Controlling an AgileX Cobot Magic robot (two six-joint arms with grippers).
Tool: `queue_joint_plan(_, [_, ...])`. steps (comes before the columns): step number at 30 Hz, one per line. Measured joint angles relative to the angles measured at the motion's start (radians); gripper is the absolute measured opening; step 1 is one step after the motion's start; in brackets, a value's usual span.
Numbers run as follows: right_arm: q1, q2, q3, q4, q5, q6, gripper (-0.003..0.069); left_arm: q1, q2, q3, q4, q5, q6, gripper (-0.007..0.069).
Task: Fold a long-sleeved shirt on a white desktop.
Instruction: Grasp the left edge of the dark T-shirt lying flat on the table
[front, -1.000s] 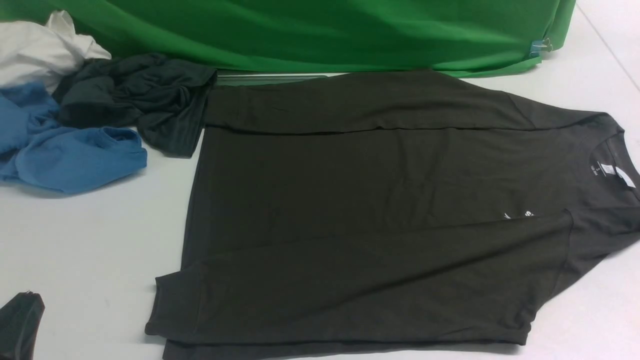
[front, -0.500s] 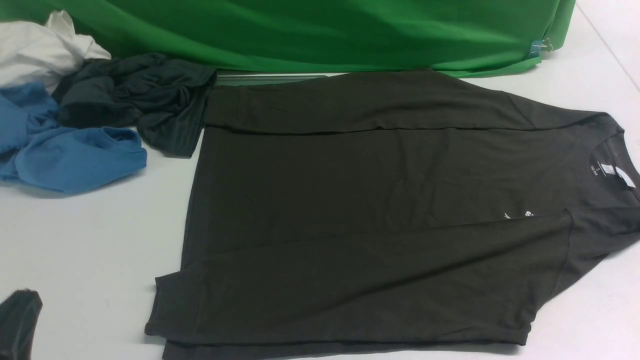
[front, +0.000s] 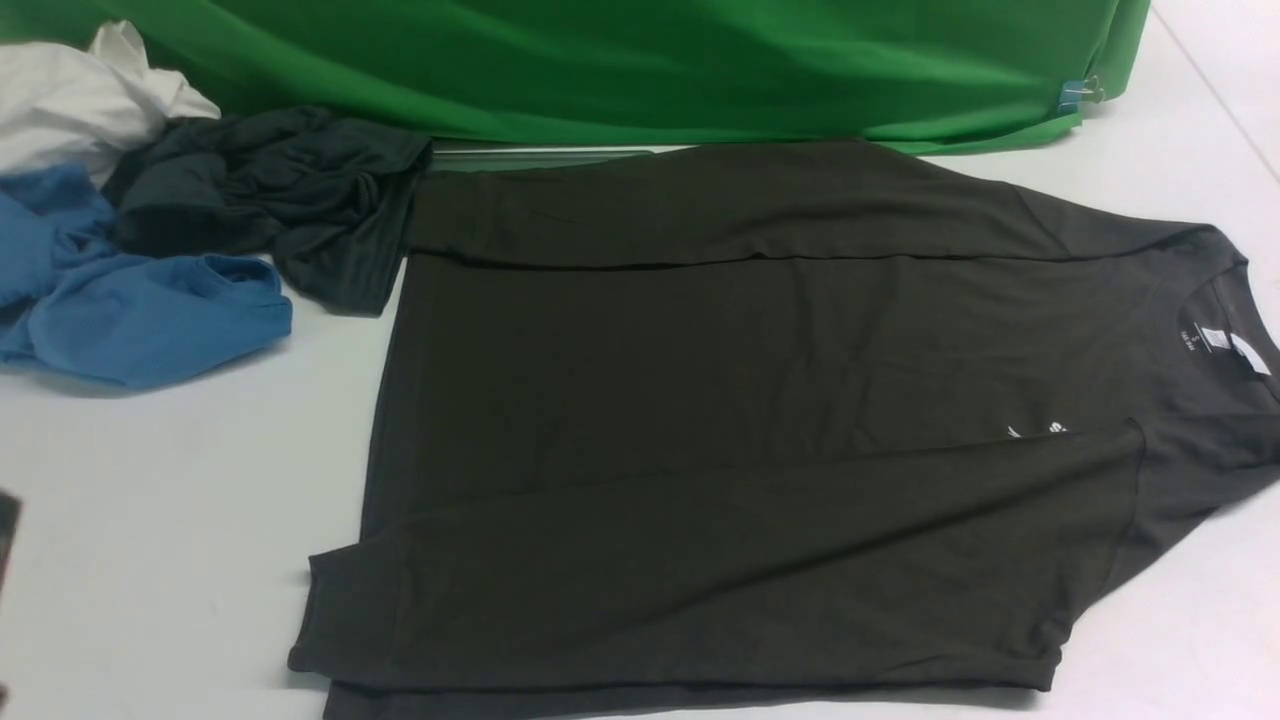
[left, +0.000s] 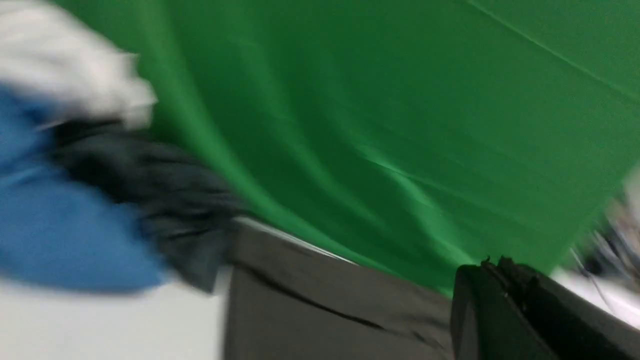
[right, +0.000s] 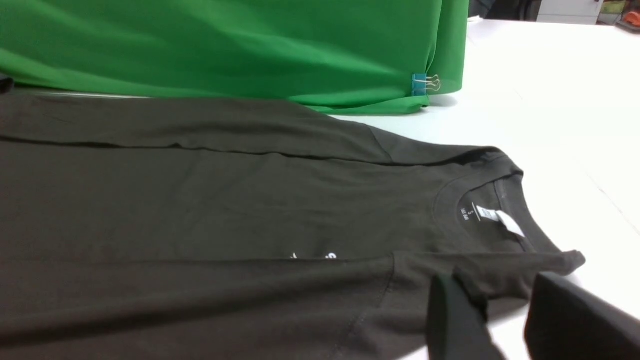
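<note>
The long-sleeved shirt (front: 720, 420) lies flat on the white desktop (front: 180, 500), neck to the right, with both sleeves folded across its body. Its white neck label (front: 1240, 350) and chest print (front: 1040, 430) show. In the right wrist view my right gripper (right: 495, 295) stands part open well above the desktop, off the shirt's near side. My left gripper (left: 492, 265) is shut with nothing in it, in a blurred view off the shirt's hem end; only a dark sliver of it (front: 5, 540) shows at the front view's left edge.
A charcoal-black garment (front: 280, 200), a blue garment (front: 140, 310) and a white cloth (front: 80, 100) are heaped at the back left, touching the shirt's far hem corner. The green backdrop (front: 640, 60) with a blue binder clip (front: 1080, 93) closes off the back.
My left gripper has risen from the front view's bottom left corner and slid almost out past the left edge. The shirt has not moved.
</note>
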Motion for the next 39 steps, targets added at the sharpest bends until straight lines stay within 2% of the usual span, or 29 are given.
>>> queue_joint_plan(3, [0.000,0.000,0.000,0.000,0.000,0.000,0.0242,-0.018,0.072,-0.147,0.036,0.172,0.115,0.0021])
queue_joint_plan(9, [0.000,0.000,0.000,0.000,-0.001,0.000,0.0242,-0.018,0.468,-0.334,0.168,0.474,0.192,0.0021])
queue_joint_plan(11, [0.000,0.000,0.000,0.000,-0.001,0.000,0.0242,-0.019,0.574,-0.364,0.179,0.525,0.230,0.0021])
queue_joint_plan(14, [0.000,0.000,0.000,0.000,-0.016,0.000,0.0242,-0.038,0.690,-0.400,0.178,0.554,0.256,0.0021])
queue_joint_plan(16, [0.000,0.000,0.000,0.001,-0.078,0.025,0.0242,-0.090,0.785,-0.439,0.179,0.581,0.283,0.0021])
queue_joint_plan(20, [0.000,0.000,0.000,0.004,-0.203,0.144,0.0242,-0.164,0.859,-0.474,0.198,0.643,0.318,0.0021])
queue_joint_plan(22, [0.000,0.000,0.000,0.006,-0.331,0.220,0.0242,-0.207,0.897,-0.478,0.205,0.665,0.336,0.0021])
queue_joint_plan(25, [0.000,0.000,0.000,0.008,-0.421,0.267,0.0242,-0.225,0.919,-0.478,0.209,0.667,0.362,0.0021])
queue_joint_plan(27, [0.000,0.000,0.000,0.010,-0.443,0.349,0.0231,-0.225,0.925,-0.479,0.213,0.665,0.367,0.0021])
queue_joint_plan(29, [0.011,0.004,-0.003,0.013,-0.401,0.444,0.0209,-0.225,0.927,-0.482,0.235,0.647,0.368,0.0021])
queue_joint_plan(31, [0.054,0.052,-0.051,0.015,-0.252,0.471,0.0171,-0.225,0.928,-0.484,0.258,0.620,0.368,0.0021])
queue_joint_plan(33, [0.108,0.113,-0.118,0.024,-0.113,0.433,0.0143,-0.225,0.934,-0.489,0.273,0.604,0.368,0.0021])
queue_joint_plan(34, [0.200,0.203,-0.231,0.044,0.028,0.340,0.0121,-0.225,0.948,-0.504,0.289,0.603,0.368,0.0021])
queue_joint_plan(36, [0.306,0.338,-0.362,0.050,0.212,0.255,0.0108,-0.225,0.977,-0.529,0.300,0.620,0.368,0.0021])
queue_joint_plan(37, [0.318,0.352,-0.392,0.050,0.255,0.247,0.0108,-0.225,0.981,-0.532,0.300,0.623,0.368,0.0021])
queue_joint_plan(38, [0.415,0.462,-0.504,0.039,0.420,0.188,0.0107,-0.225,1.013,-0.552,0.307,0.647,0.369,0.0021])
queue_joint_plan(39, [0.439,0.475,-0.517,0.035,0.439,0.175,0.0107,-0.225,1.021,-0.556,0.309,0.653,0.369,0.0021])
